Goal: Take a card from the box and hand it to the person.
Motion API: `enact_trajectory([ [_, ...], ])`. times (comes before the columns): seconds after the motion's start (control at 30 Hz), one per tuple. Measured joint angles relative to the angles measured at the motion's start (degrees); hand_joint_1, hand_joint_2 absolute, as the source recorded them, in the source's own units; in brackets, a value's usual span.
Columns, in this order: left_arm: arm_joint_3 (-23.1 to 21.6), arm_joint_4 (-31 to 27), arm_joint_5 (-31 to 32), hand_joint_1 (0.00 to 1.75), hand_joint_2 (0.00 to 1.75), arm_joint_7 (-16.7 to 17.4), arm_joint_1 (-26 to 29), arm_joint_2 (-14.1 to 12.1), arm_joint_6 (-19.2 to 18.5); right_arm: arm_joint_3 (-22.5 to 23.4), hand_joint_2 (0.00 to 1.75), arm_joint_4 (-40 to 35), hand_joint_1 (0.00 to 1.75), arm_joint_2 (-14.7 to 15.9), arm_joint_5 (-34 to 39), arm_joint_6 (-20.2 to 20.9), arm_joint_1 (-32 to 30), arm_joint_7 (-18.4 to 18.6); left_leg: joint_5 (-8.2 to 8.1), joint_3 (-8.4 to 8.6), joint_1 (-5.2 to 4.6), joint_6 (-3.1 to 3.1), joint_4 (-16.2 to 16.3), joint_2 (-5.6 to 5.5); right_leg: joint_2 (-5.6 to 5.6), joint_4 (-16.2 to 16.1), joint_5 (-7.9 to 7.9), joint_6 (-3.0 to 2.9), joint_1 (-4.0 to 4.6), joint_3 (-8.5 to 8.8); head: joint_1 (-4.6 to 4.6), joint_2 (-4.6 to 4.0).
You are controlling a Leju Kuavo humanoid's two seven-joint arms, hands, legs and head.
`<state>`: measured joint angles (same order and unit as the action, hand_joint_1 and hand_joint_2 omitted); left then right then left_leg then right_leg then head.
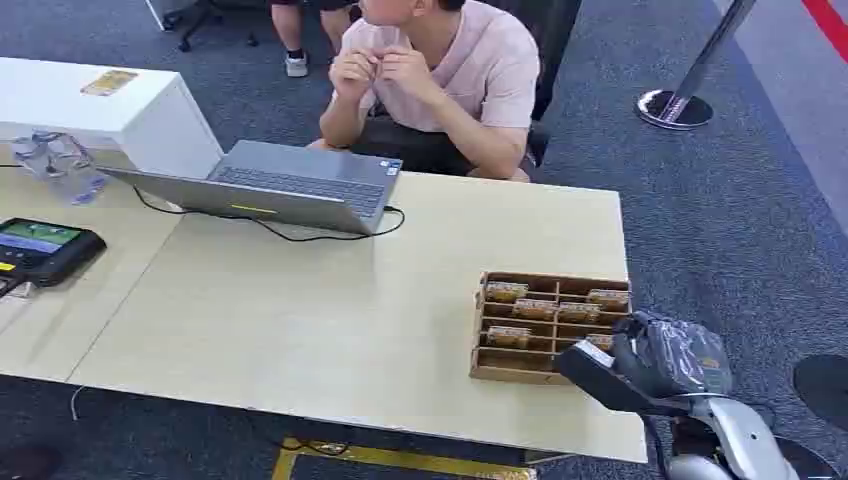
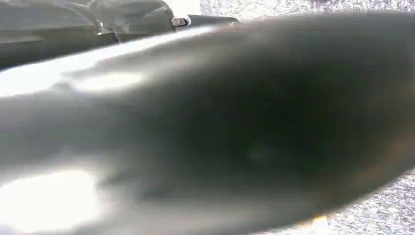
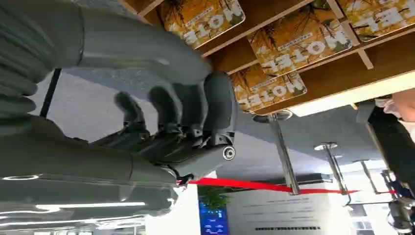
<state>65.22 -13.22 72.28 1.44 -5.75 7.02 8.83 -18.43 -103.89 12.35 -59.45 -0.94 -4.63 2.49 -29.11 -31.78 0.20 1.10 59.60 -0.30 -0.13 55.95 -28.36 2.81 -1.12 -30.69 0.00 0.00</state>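
At the table's [image 1: 330, 330] near right corner, your right hand [image 1: 640, 365] hovers empty, fingers [image 3: 171, 110] loosely apart, over the card box's [image 1: 520, 372] right edge; bare tabletop lies leftward.

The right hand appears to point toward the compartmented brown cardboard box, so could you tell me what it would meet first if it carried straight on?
Most likely the brown cardboard box at its near right corner, where the grey right hand already overlaps its edge. The yellow hotel cards lie just beyond the fingers. Depth is unclear, so it may pass above the rim.
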Motion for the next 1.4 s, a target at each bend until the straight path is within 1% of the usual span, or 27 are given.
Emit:
enact_trajectory([
  [0.03,0.00,0.00,0.02,0.00,0.00,0.02,0.00,0.00,0.00,-0.04,1.75,0.00,0.56,0.00,-0.04,0.11,0.00,0.04,0.00,-0.01,0.00,0.00,0.00,0.00,0.00,0.00,0.00,0.00,0.00,-0.01,0.02,0.00],
  [0.1,0.00,0.00,0.02,0.00,0.00,0.09,0.00,0.00,0.00,-0.33,1.75,0.09,0.75,0.02,-0.09,0.48,0.01,0.11,0.00,-0.02,0.00,0.00,0.00,0.00,0.00,0.00,0.00,0.00,0.00,-0.02,0.00,0.00],
  [0.2,0.02,0.00,0.00,0.00,0.00,0.11,0.00,0.00,-0.02,-0.68,1.75,0.46,0.68,0.00,-0.20,0.83,0.03,0.33,0.00,-0.05,0.00,0.00,0.00,0.00,0.00,0.00,0.00,0.00,0.00,-0.04,0.02,0.00],
  [0.27,0.04,0.00,-0.15,0.00,0.00,0.09,0.00,0.00,-0.02,-0.79,1.75,0.70,0.68,0.00,-0.20,0.92,0.09,0.42,0.00,-0.06,0.00,0.00,0.00,0.00,0.00,0.00,0.00,0.00,0.00,-0.04,0.00,0.00],
  [0.33,0.24,0.00,-0.31,0.00,0.00,0.09,0.00,0.02,0.00,-0.96,1.75,1.05,0.79,0.02,-0.11,1.09,0.34,0.39,0.00,-0.06,0.00,0.00,0.00,0.00,0.00,0.00,0.00,0.00,0.00,-0.05,0.00,0.00],
  [0.47,0.85,0.00,-0.42,0.00,0.00,0.09,0.00,0.02,0.00,-1.60,1.75,1.68,0.79,0.07,0.33,1.25,0.88,-0.07,0.00,-0.07,0.00,0.00,0.00,0.00,-0.01,0.00,0.00,0.00,0.00,-0.06,0.02,0.00],
  [0.53,0.92,0.00,-0.46,0.00,0.00,0.09,0.00,0.02,0.00,-1.64,1.75,2.03,0.86,0.17,0.39,1.25,1.09,-0.17,0.00,-0.07,0.00,0.00,0.00,0.00,0.00,0.01,0.00,0.00,0.00,-0.06,0.00,0.00],
  [0.7,0.96,0.00,-0.48,0.00,0.00,0.09,0.00,0.02,0.00,-1.79,1.75,2.86,0.91,0.63,0.79,1.42,1.47,-0.46,0.00,-0.08,0.01,0.00,0.00,0.00,0.00,0.01,0.00,0.00,0.00,-0.07,0.02,0.00],
  [0.8,0.98,0.00,-0.48,0.00,0.00,0.00,0.00,0.04,0.00,-1.88,1.75,3.41,0.86,0.68,1.01,1.49,1.67,-0.52,0.00,-0.09,0.01,0.00,0.00,0.00,0.00,0.01,0.00,0.00,0.00,-0.08,0.00,0.00],
  [0.9,1.01,0.00,-0.50,0.00,0.00,0.00,0.00,0.11,0.00,-2.23,1.75,3.76,0.86,0.83,1.05,1.60,1.96,-0.52,0.00,-0.10,0.01,0.00,0.00,0.00,0.00,0.01,0.00,0.00,0.00,-0.09,0.00,0.00],
  [0.97,1.03,0.00,-0.61,0.00,0.00,-0.02,0.00,0.15,0.02,-2.62,1.75,4.02,0.89,1.01,1.07,1.62,2.20,-0.52,0.00,-0.10,0.01,0.00,0.00,0.00,0.00,0.01,0.00,0.00,0.00,-0.09,0.00,0.00],
  [1.0,1.03,0.00,-0.63,0.00,0.00,-0.02,0.00,0.15,0.00,-2.75,1.75,4.15,0.84,1.07,1.07,1.64,2.32,-0.52,0.00,-0.10,0.01,0.00,0.00,0.00,0.00,0.01,0.00,0.00,0.00,-0.10,0.00,0.00],
  [1.2,1.05,0.00,-0.63,0.00,0.00,0.00,0.00,0.15,0.07,-3.30,1.75,5.25,0.73,1.44,1.53,1.99,2.91,-0.39,0.00,-0.13,0.01,0.00,-0.01,0.00,-0.01,0.01,-0.01,0.00,0.00,-0.11,0.02,0.00],
  [1.37,1.29,0.13,-0.63,0.00,0.00,-0.02,0.00,0.15,0.07,-3.37,1.75,6.21,0.75,1.57,1.92,2.10,3.34,-0.22,0.00,-0.15,0.01,0.00,0.00,0.00,-0.01,0.01,-0.01,-0.01,0.00,-0.14,0.00,0.00],
  [1.4,1.29,0.13,-0.66,0.00,0.00,-0.02,0.00,0.15,0.07,-3.43,1.75,6.40,0.72,1.57,1.99,2.10,3.43,-0.07,0.00,-0.15,0.01,0.00,0.00,0.00,-0.01,0.01,-0.01,-0.01,0.01,-0.14,0.00,0.00],
])
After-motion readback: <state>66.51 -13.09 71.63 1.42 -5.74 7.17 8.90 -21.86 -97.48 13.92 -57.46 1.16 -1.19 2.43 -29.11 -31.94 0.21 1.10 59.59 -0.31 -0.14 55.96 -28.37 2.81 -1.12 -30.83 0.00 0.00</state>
